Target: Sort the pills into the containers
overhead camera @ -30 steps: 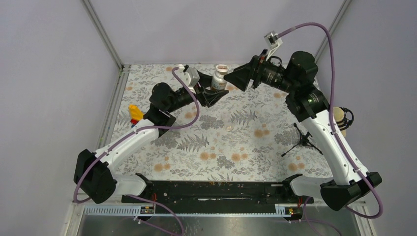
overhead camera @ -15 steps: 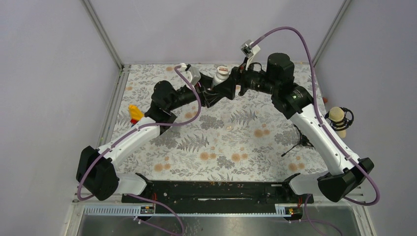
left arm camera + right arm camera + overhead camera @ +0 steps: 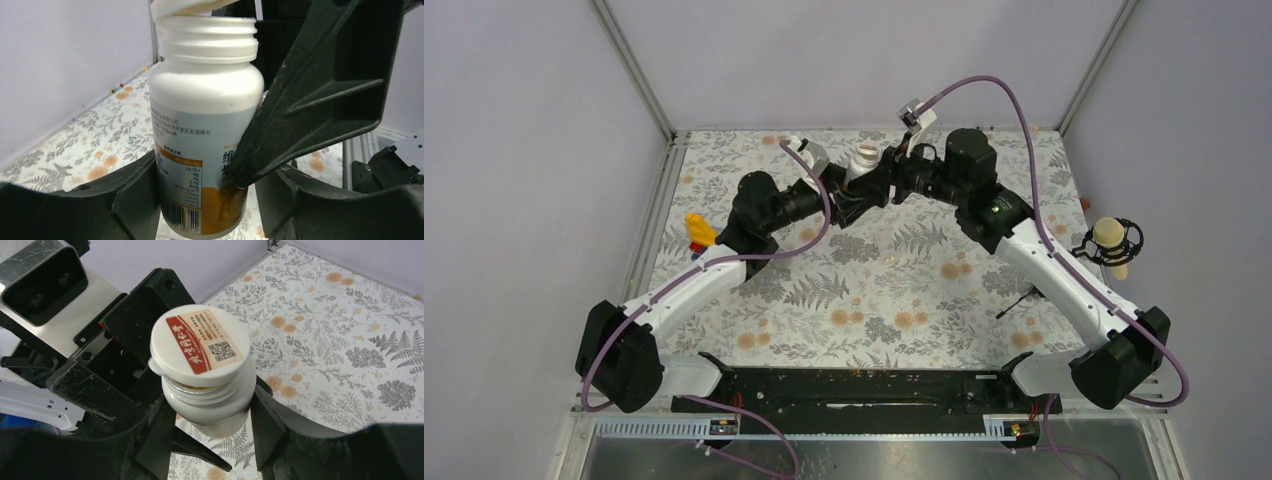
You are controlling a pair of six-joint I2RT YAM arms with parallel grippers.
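Left gripper has opened loosely around the lower body of the white pill bottle [image 3: 205, 125], which right gripper holds raised above the far side of the table [image 3: 904, 300]; white cap [image 3: 200, 340] sits tilted, ajar; right gripper [image 3: 210, 427] fingers flank the bottle's body, below the neck.

This is a robotics lab test cell. A table under a grey-and-orange floral cloth [image 3: 904, 300] is boxed in by plain pale lavender panels [image 3: 524, 150] on aluminium corner posts [image 3: 632, 70]. At the cloth's near edge a black mounting rail [image 3: 854, 385] carries the white-and-black left arm [image 3: 684, 290] and right arm [image 3: 1064, 280], both trailing purple cables [image 3: 809, 215]. Beside the cloth's right edge stands a foam-capped microphone [image 3: 1109, 238].
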